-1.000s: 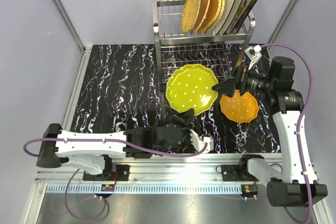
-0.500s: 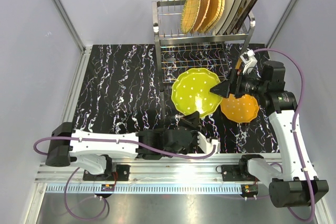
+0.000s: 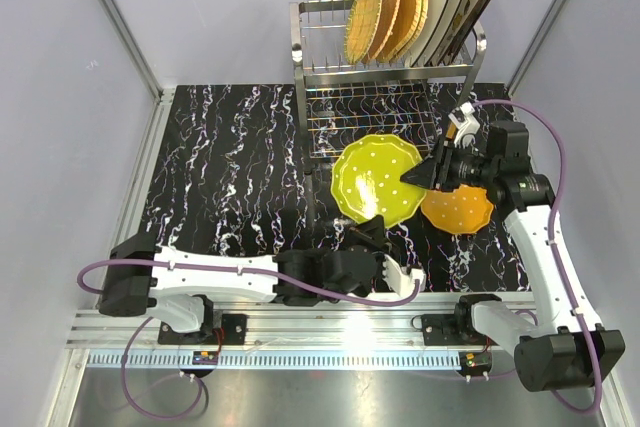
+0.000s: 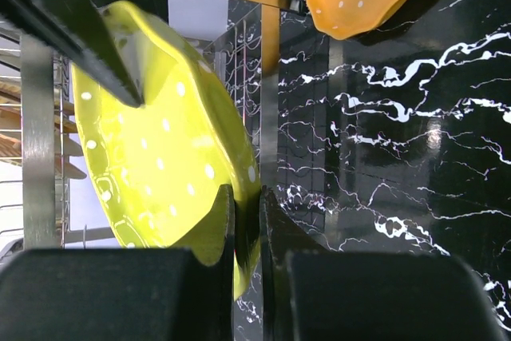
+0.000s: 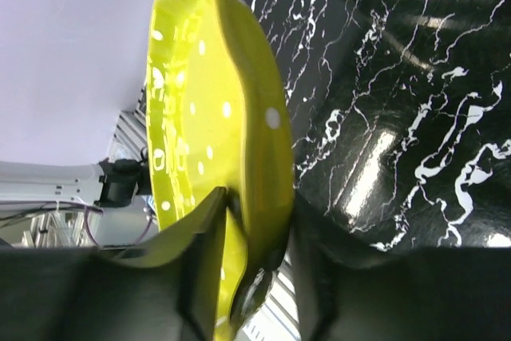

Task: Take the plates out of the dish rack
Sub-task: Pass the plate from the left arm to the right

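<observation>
One green plate is clamped by the left gripper and straddled, pinch unclear, by the right gripper, beside one orange plate.

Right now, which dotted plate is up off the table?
The lime-green dotted plate: tilted in the air, left gripper clamped on its rim, right gripper straddling it. The orange dotted plate lies flat on the table.

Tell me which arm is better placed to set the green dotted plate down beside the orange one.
Right, probably. The right gripper straddles the lime-green plate at the rim nearest the orange plate lying on the table, while the left gripper pinches its near rim, farther away.
</observation>
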You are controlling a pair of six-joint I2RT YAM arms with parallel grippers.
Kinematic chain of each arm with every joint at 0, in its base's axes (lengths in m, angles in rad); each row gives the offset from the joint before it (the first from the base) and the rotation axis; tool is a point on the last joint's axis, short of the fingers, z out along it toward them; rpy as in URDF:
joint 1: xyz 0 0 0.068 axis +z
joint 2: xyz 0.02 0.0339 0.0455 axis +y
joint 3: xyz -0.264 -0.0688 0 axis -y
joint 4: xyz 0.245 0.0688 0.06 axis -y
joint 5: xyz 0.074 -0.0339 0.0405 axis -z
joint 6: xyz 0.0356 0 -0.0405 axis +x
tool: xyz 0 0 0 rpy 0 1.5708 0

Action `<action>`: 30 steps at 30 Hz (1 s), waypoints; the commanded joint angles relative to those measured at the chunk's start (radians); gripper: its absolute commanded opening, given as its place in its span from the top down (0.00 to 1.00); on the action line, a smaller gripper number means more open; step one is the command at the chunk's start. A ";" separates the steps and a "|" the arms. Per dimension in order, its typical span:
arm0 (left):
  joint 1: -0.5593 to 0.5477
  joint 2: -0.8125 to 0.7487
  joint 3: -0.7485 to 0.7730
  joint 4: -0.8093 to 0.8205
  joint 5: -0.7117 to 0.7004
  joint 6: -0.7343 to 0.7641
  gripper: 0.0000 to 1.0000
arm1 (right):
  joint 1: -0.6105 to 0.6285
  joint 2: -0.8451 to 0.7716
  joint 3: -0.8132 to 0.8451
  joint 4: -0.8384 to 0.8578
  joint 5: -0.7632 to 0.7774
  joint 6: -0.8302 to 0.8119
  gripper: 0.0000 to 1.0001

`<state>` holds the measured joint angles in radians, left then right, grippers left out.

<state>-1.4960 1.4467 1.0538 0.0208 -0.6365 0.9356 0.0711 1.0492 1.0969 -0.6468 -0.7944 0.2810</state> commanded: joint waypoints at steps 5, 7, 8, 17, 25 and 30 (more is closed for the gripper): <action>-0.004 -0.016 0.069 0.192 -0.083 0.032 1.00 | 0.013 0.009 -0.040 0.090 -0.052 0.072 0.88; -0.006 -0.016 0.071 0.200 -0.091 0.006 1.00 | 0.012 0.003 -0.049 0.107 -0.065 0.096 1.00; -0.006 -0.017 0.072 0.205 -0.100 -0.006 0.97 | 0.009 0.002 -0.049 0.114 -0.066 0.099 1.00; -0.004 -0.058 0.063 0.189 -0.124 -0.234 0.32 | -0.082 0.014 -0.112 0.252 -0.201 0.204 1.00; -0.004 -0.180 -0.031 0.223 -0.141 -0.451 0.03 | -0.189 0.008 -0.131 0.273 -0.267 0.188 1.00; 0.000 -0.282 -0.116 0.225 -0.153 -0.569 0.02 | -0.251 0.005 -0.146 0.276 -0.276 0.181 1.00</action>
<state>-1.4975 1.2198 0.9821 0.1661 -0.7536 0.4957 -0.1497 1.0794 0.9390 -0.4637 -0.9684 0.4469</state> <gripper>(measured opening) 0.978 0.327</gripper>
